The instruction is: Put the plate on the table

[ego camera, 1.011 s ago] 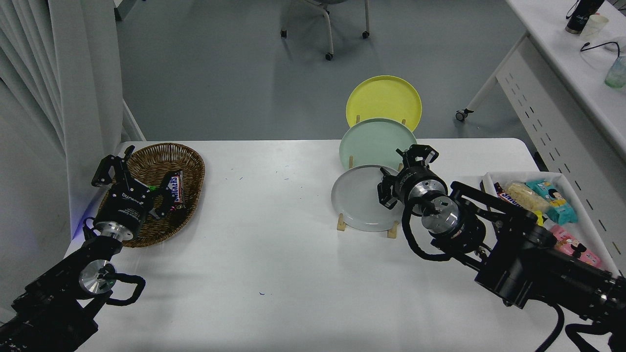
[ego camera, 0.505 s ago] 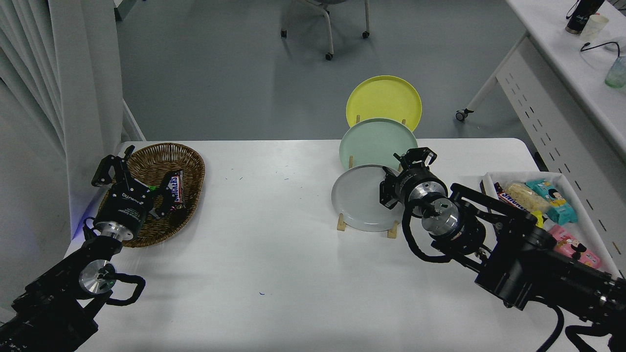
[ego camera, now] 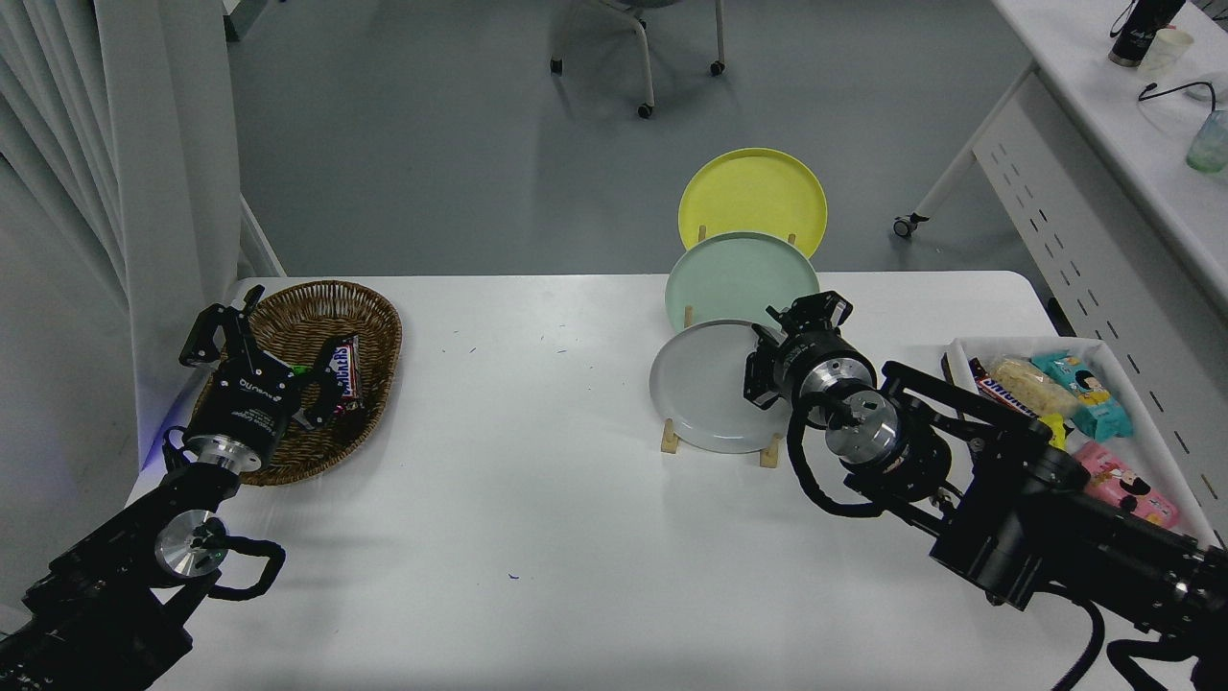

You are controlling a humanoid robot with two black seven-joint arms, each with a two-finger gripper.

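The light grey plate (ego camera: pixel 700 389) stands tilted in the front slot of a wooden rack (ego camera: pixel 669 440) on the white table (ego camera: pixel 537 518). My right gripper (ego camera: pixel 791 321) is at the plate's upper right rim, its fingers closed over the edge. The plate's right side is hidden behind the gripper's wrist. The left gripper (ego camera: pixel 273 355) is parked at the lower left, open over a wicker basket.
A mint green plate (ego camera: pixel 739 274) and a yellow plate (ego camera: pixel 753 197) stand in the rack behind the grey one. The wicker basket (ego camera: pixel 317 312) holds candy bars at the left. A white tray (ego camera: pixel 969 350) of snacks lies at the right edge.
The right gripper stayed at the grey plate's rim and its fingers closed on it. The plate has stayed in its slot. The left arm stayed still.
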